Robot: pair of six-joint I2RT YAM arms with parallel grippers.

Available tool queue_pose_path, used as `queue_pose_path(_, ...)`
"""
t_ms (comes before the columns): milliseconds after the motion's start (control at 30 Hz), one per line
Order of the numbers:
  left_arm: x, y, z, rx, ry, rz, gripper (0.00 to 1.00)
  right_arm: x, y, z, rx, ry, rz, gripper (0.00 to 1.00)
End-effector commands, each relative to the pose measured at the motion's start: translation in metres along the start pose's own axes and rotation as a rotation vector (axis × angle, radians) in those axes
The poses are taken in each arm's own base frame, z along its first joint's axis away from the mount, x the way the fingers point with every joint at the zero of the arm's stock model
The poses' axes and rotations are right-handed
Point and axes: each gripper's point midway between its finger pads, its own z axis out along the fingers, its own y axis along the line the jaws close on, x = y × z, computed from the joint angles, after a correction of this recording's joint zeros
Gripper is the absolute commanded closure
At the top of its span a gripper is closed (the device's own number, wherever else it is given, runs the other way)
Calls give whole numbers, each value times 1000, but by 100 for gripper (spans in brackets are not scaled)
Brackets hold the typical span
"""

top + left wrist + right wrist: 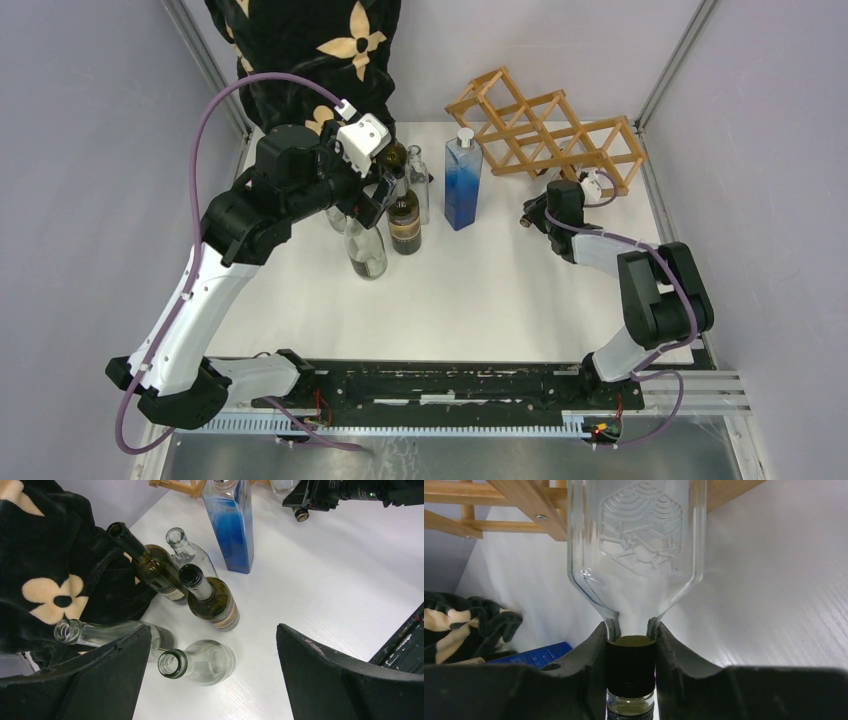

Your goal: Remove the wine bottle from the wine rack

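Note:
The wine rack (pixel 545 125) is a tan wooden lattice at the back right; its sticks also show in the right wrist view (pixel 529 500). A clear glass wine bottle (pixel 639 540) with an embossed hexagon points its body toward the rack. My right gripper (pixel 630 647) is shut on its black-banded neck, just in front of the rack (pixel 556 203). My left gripper (pixel 215 670) is open and empty above a cluster of upright bottles (pixel 385 215), with a clear bottle (pixel 200 662) between its fingers (pixel 100 675) far below.
A tall blue bottle (pixel 463 180) stands mid-table, left of the rack. Dark and clear bottles (pixel 210 600) stand by it. A black flowered blanket (pixel 300 50) is at the back left. Metal frame posts flank the table.

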Motion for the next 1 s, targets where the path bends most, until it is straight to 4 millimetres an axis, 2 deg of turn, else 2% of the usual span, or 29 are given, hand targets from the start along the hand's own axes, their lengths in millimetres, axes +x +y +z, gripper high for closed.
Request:
queue_pose_path(0, -14, 4, -7, -4, -54, 50, 0, -14, 27, -11, -112, -71, 23, 83)
queue_pose_path(133, -14, 2, -5, 5, -54, 44, 0, -2, 28, -19, -132, -65, 19, 100)
queue_pose_path(333, -14, 2, -8, 4, -56, 47, 0, 0, 43, -39, -181, -98, 21, 100)
queue_pose_path(500, -12, 2, -8, 4, -54, 57, 0, 14, 50, -65, -233, -96, 7, 100)
queue_pose_path(767, -9, -1, -5, 21, -48, 59, 0, 36, 33, -108, -294, -61, 29, 100)
queue_pose_path(967, -9, 0, -4, 16, -49, 63, 0, 53, 18, -127, -310, -28, 22, 100)
